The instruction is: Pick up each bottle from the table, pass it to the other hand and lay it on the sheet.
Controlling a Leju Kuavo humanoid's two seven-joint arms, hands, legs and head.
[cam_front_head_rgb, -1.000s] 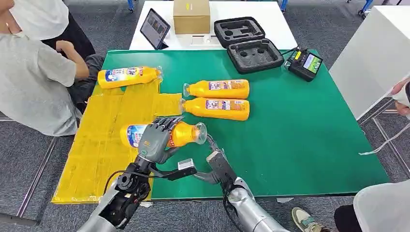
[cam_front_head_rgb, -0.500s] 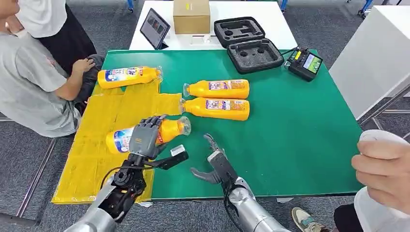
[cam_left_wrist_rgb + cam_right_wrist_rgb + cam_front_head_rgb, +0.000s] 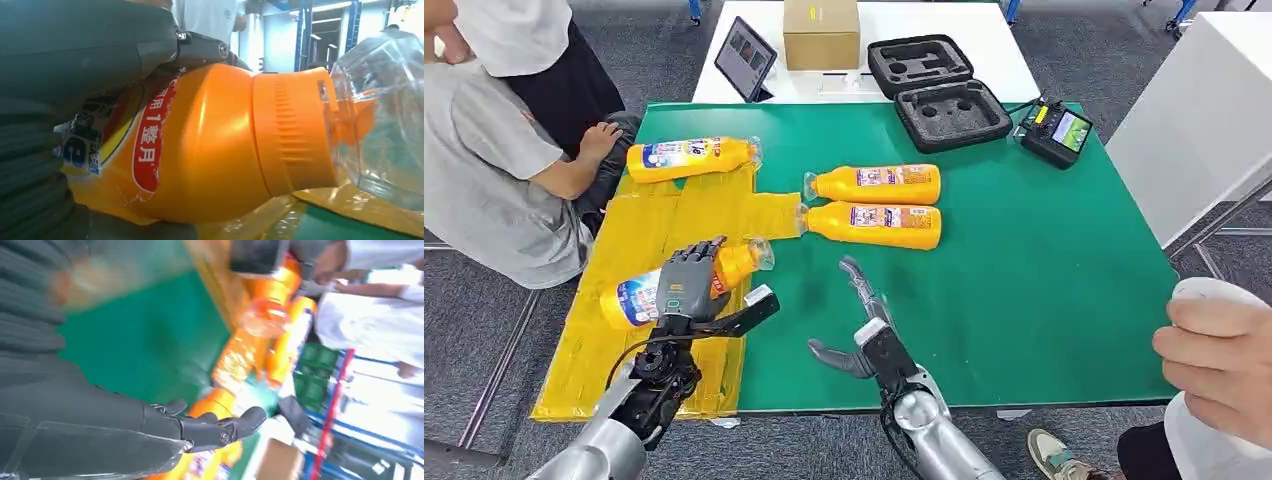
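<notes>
My left hand [image 3: 686, 287] grips an orange bottle [image 3: 636, 296] with a blue label, holding it on its side over the yellow sheet [image 3: 638, 244]; its clear cap end points toward the table's middle. In the left wrist view the bottle [image 3: 210, 145] sits close against the hand [image 3: 65, 75]. My right hand [image 3: 861, 320] hovers open over the green table [image 3: 1044, 260] near its front edge, holding nothing. Another bottle [image 3: 690, 157] lies at the sheet's far end. Two bottles [image 3: 874, 183] [image 3: 874, 224] lie side by side on the green surface.
A person in grey sits at the table's left side, beside the sheet. Another person's hand [image 3: 1219, 355] shows at the right edge. Beyond the green table stand a tablet [image 3: 745, 57] and a cardboard box [image 3: 820, 33]; an open black foam case [image 3: 939, 90] lies across its far edge and a controller [image 3: 1054, 130] on its far right corner.
My left hand has carried the bottle leftward, from the sheet's edge to over the sheet. My right hand let go of the cap end and opened, staying over the green surface.
</notes>
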